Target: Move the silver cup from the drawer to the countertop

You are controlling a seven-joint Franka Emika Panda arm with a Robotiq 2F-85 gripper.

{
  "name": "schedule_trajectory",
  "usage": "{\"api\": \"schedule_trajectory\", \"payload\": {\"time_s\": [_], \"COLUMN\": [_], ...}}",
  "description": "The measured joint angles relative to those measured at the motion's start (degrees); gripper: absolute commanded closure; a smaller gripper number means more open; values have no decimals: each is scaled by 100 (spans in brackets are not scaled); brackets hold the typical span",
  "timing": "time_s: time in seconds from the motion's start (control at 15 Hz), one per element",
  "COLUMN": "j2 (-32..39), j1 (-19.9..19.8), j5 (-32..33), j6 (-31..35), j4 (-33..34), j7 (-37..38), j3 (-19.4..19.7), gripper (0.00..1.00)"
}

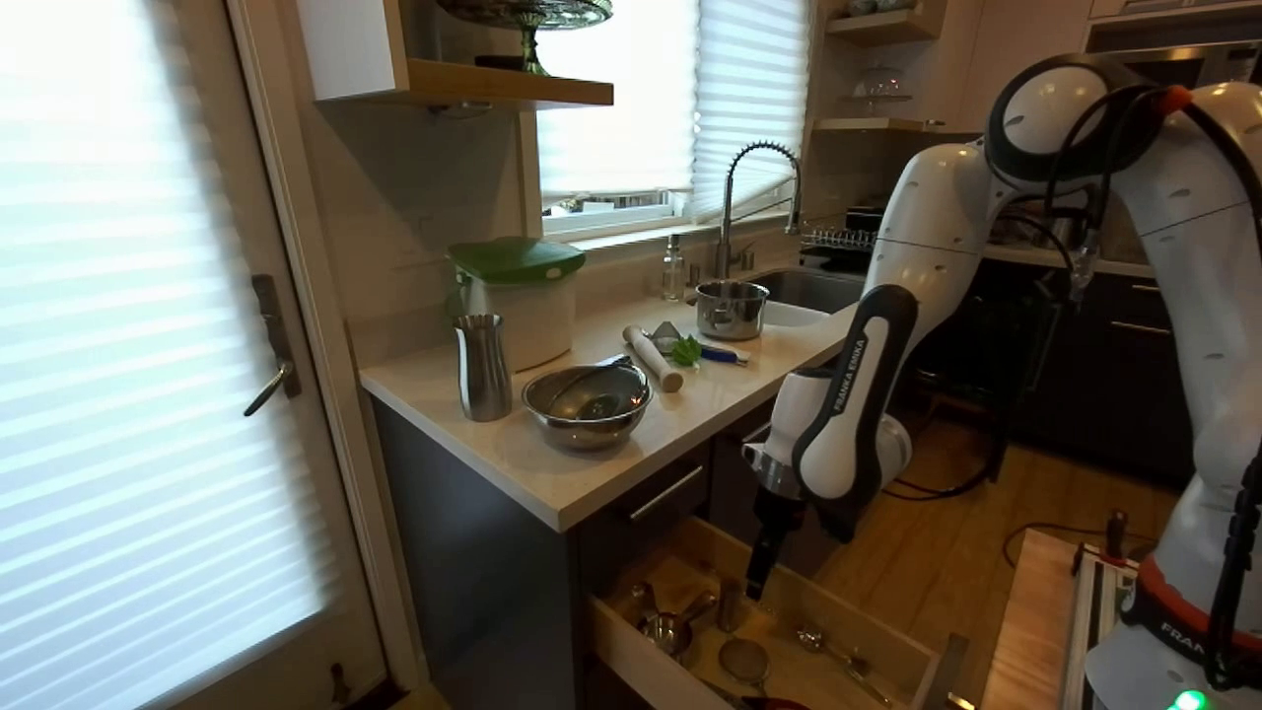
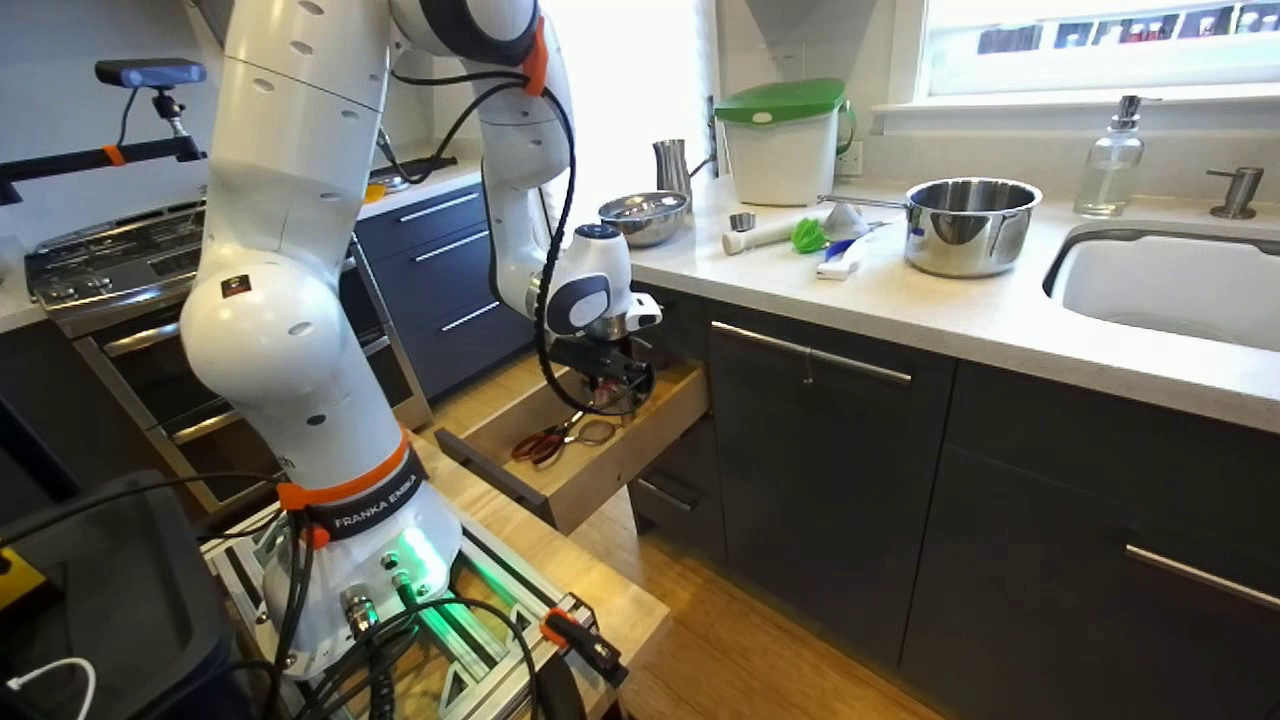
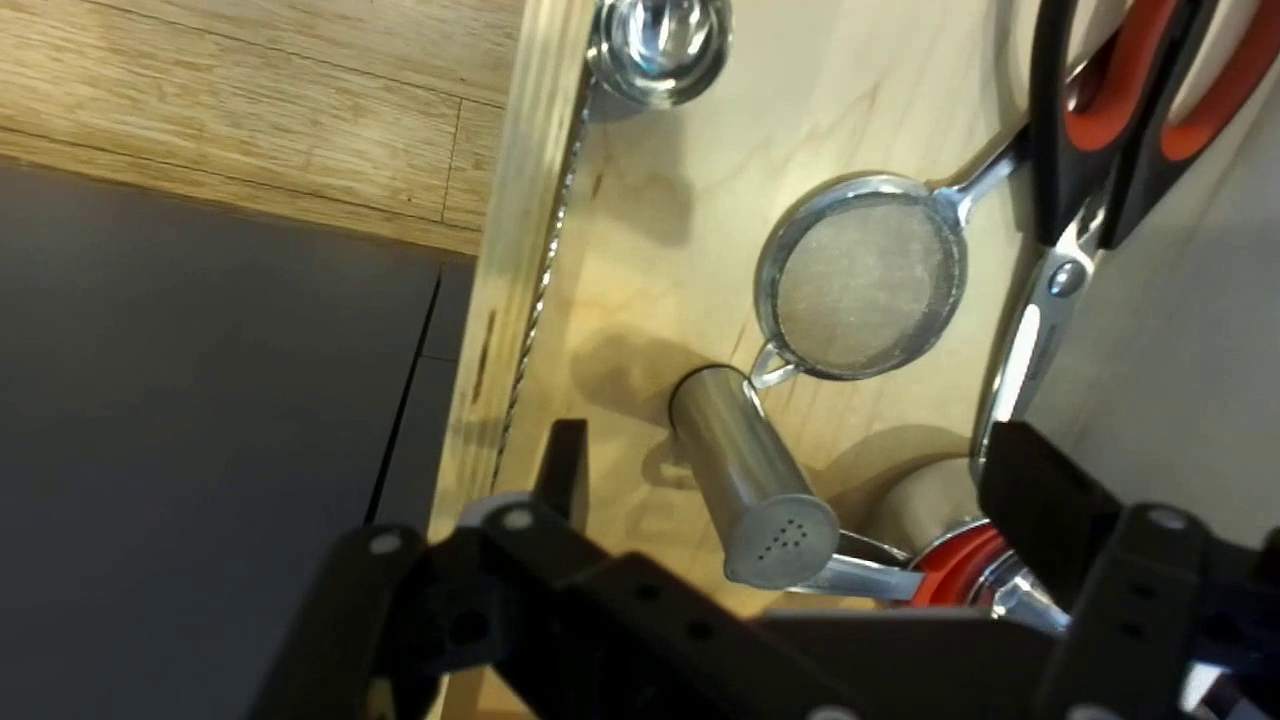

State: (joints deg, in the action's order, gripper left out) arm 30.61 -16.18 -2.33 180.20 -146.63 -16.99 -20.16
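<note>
White arm (image 1: 927, 227) bent down over pale-wood drawer (image 2: 630, 458); black pincer (image 3: 787, 435) spread wide, framing, in wrist view, silver cylindrical metal shaker cup (image 3: 740, 450), long axis vertical, perforated end up.

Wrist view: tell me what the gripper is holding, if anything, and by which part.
Nothing is held: the gripper is open, its fingers wide apart, with visible gaps on both sides of the silver shaker seen between them.

The rounded white arm (image 2: 262, 335), lettered FRANKA EMIKA, has an orange band (image 2: 352, 489), black cables (image 2: 542, 320) and dark, screw-dotted jaws.
</note>
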Motion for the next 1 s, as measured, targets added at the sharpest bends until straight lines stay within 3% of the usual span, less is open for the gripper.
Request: {"api": "schedule_trajectory", "payload": {"time_s": [0.4, 0.53, 0.67, 1.0], "j2": [512, 588, 652, 680], "j1": [-24, 32, 100, 662], "j5": [552, 670, 747, 830], "j6": [256, 268, 268, 268], "j4": [376, 465, 536, 637], "j7": [0, 2, 2, 4], "j3": [58, 61, 78, 592], "gripper": [7, 32, 41, 81]}}
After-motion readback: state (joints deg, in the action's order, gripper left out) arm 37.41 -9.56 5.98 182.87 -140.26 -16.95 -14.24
